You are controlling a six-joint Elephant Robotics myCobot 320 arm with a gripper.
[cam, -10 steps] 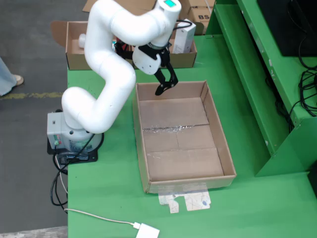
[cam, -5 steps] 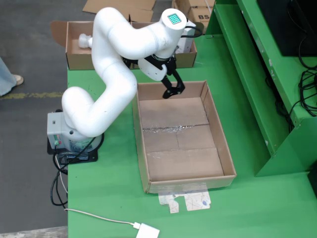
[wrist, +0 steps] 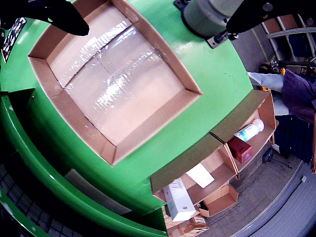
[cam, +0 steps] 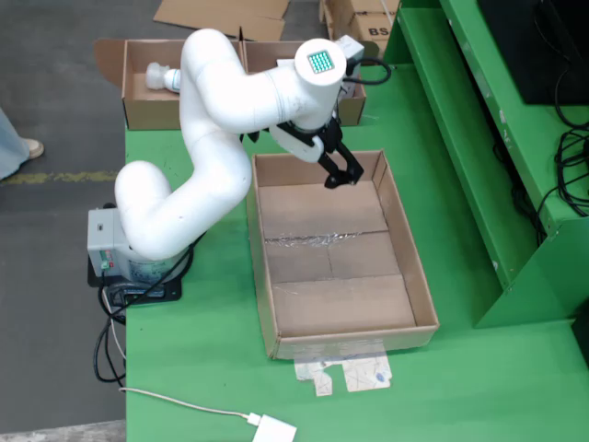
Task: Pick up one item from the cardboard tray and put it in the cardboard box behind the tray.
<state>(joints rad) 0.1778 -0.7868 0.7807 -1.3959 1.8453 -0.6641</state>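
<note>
The cardboard tray [cam: 336, 267] lies on the green table, and its floor is bare cardboard with no item visible. It also shows in the wrist view [wrist: 113, 74], just as bare. My gripper [cam: 341, 177] hangs over the tray's far edge. In the wrist view the gripper [wrist: 155, 29] has its dark fingers [wrist: 64, 17] spread wide with nothing between them. The cardboard box [cam: 147, 106] behind the tray holds a white bottle [cam: 164, 78]. In the wrist view this box [wrist: 217, 168] holds the bottle [wrist: 249, 131] and a red carton [wrist: 240, 148].
A raised green shelf [cam: 488, 157] runs along the right side of the table. More cardboard boxes [cam: 363, 23] stand at the back. A white adapter and cable [cam: 271, 430] lie at the table's front edge. Taped paper [cam: 345, 373] sits before the tray.
</note>
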